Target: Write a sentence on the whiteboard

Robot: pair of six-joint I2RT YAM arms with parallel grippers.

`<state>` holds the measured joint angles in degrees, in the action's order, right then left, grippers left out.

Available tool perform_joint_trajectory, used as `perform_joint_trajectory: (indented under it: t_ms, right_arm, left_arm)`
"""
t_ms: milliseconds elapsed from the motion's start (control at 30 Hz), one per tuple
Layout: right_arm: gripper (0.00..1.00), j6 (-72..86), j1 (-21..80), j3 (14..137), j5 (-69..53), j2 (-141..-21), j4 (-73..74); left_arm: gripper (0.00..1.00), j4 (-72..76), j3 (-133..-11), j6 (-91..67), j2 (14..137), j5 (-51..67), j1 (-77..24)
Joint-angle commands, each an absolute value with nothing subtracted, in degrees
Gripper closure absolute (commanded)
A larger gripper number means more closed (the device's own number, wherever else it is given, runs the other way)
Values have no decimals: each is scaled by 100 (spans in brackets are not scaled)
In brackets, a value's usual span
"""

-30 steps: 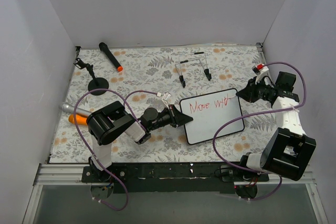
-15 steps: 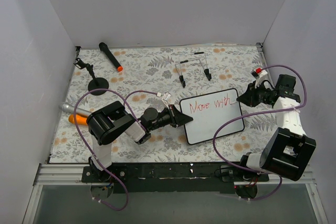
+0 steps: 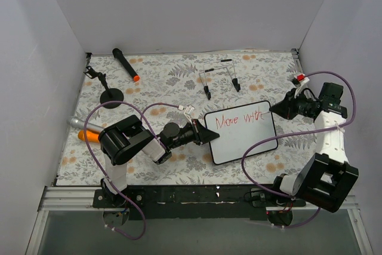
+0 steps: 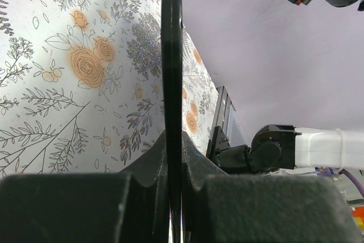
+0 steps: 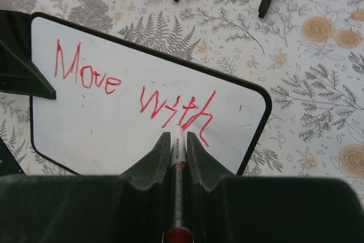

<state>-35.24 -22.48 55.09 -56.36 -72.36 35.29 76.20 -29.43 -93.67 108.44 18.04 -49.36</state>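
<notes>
**Marker tip off the board, "Move with" written**

- Whiteboard [image 3: 242, 135]: right of centre on the floral tablecloth [image 3: 167, 82], long side slanting up to the right. It lies between the two grippers.
- Sentence [image 5: 131, 92]: red lettering across the upper part of the board, reads "Move with", slanting upward. The rest of the white face is bare.
- Left gripper [image 3: 209, 135]: at the board's left edge, fingers closed on the frame. The left wrist view shows the board edge-on, pinched between both pads.
- Right gripper [image 5: 177, 140]: above the board's upper right corner, fingers closed around a red marker [image 5: 177, 157]. The barrel runs straight down the slot between them.
- Marker tip: from the right wrist view it lines up with the last letters of "with". The left wrist view shows the red tip in open air, apart from the board face.
- Wrist camera mount and cable plug: red and white, sticking out behind the right gripper in the top view.
- Far left: black microphone [image 3: 125, 64] with an orange end, lying flat.
- Near it: a small black stand [image 3: 111, 95] on a round base.
- Far side of the board: two thin wire pieces with black ends [image 3: 219, 76], apart from the frame.
</notes>
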Motion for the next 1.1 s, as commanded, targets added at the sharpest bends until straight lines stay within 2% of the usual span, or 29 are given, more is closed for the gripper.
perform_joint_trajectory:
  t_ms: [0,200,533,1067]
  right_arm:
    - [99,-3656,-2276,5512,-6467,-6742,3718]
    - [99,-4156,-2048,5440,-7188,-6662,4191]
    - [99,-4544,-968,5080,-7207,-6319,4263]
    - [99,-4983,-721,5212,-7321,-6425,4395]
  left_arm:
    - [100,8024,-2988,-9176,10846,1925,-4983]
    - [100,7911,-3006,-9263,10749,1837,-4983]
    - [100,7954,-2821,-9422,10547,1442,-5027]
    - [100,7533,-3103,-9457,10503,1354,-5177]
